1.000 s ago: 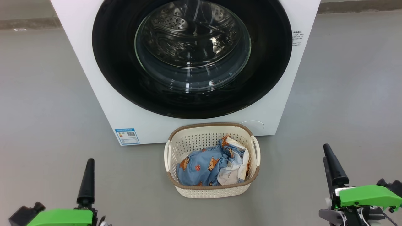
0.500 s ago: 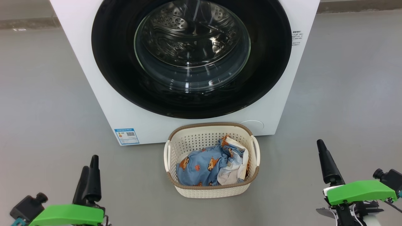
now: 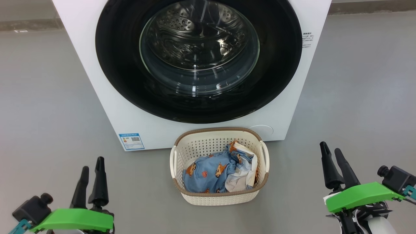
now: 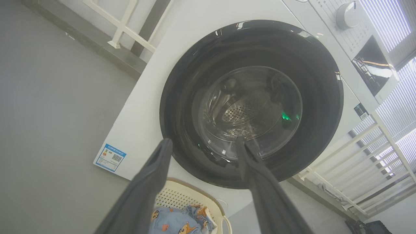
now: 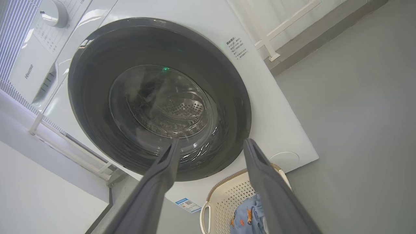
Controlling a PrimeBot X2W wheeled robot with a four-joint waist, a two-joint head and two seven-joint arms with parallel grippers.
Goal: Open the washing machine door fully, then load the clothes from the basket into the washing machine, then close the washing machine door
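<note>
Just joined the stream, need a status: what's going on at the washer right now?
The robot faces the washing machine, and the door is shut. The clothes lie in the basket, which sits on the floor right in front of the machine. The left gripper and right gripper hang open on either side of the basket, apart from it and holding nothing. No step of the job is done yet.

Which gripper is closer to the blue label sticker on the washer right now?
Left. The left gripper is in front of the blue label sticker, slightly to its left; the right gripper is far across, beyond the basket.
</note>
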